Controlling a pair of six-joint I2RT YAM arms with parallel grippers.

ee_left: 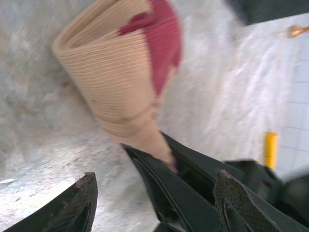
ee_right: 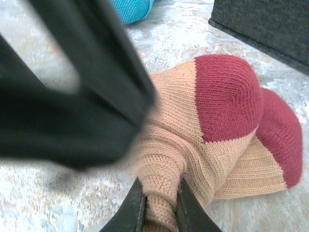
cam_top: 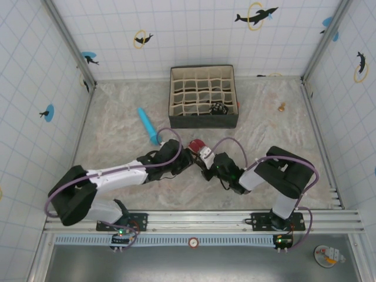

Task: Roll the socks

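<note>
We see the peach sock bunched on the table; the right gripper pinches its narrow end, jaws clamped on fabric; the left gripper is spread apart, with the sock just ahead of its tips.

No legible text, numbers or brand marks in any view. Wall tiles carry picture decals, no lettering: dark fish shape in an orange ring, another on a blue disc.
</note>
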